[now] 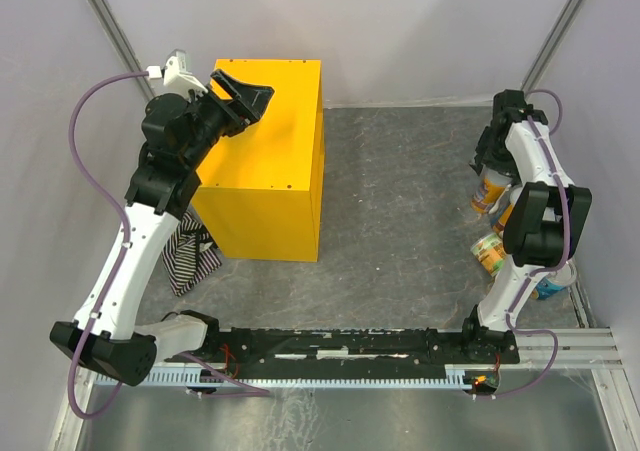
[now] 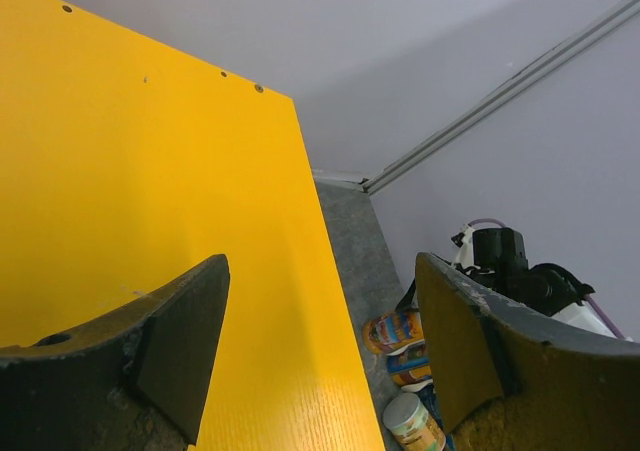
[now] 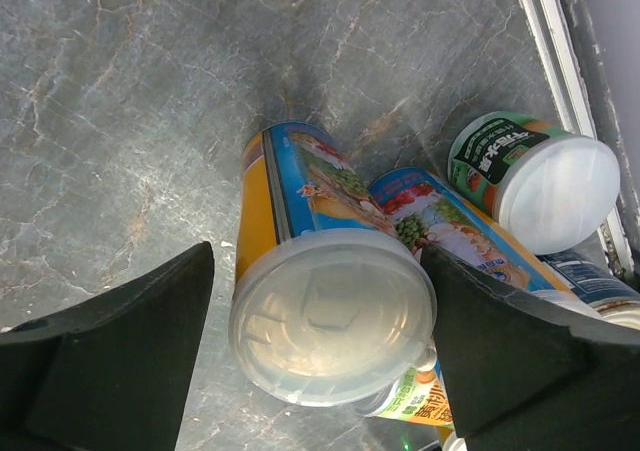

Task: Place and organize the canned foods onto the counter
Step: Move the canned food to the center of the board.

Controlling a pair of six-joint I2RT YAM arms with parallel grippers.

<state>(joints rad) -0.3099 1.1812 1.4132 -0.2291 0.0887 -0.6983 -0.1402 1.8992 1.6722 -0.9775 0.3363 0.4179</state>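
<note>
The yellow counter (image 1: 270,161) stands left of centre, its top bare. My left gripper (image 1: 246,93) hovers over its far left part, open and empty. In the left wrist view the left gripper (image 2: 322,263) has the counter's top (image 2: 150,201) before it, with the floor and some cans past the edge. Several cans lie bunched at the right wall (image 1: 490,191). My right gripper (image 3: 318,261) is open around an orange-and-blue can with a white lid (image 3: 330,311); the left finger (image 3: 130,351) stands clear of it. A blue-labelled can (image 3: 440,221) and a green can (image 3: 530,176) lie beside it.
A striped cloth (image 1: 190,256) lies on the floor at the counter's near left corner, by the left arm. More cans sit along the right wall (image 1: 490,253), close to the right arm's base. Grey walls close in on the left, right and back.
</note>
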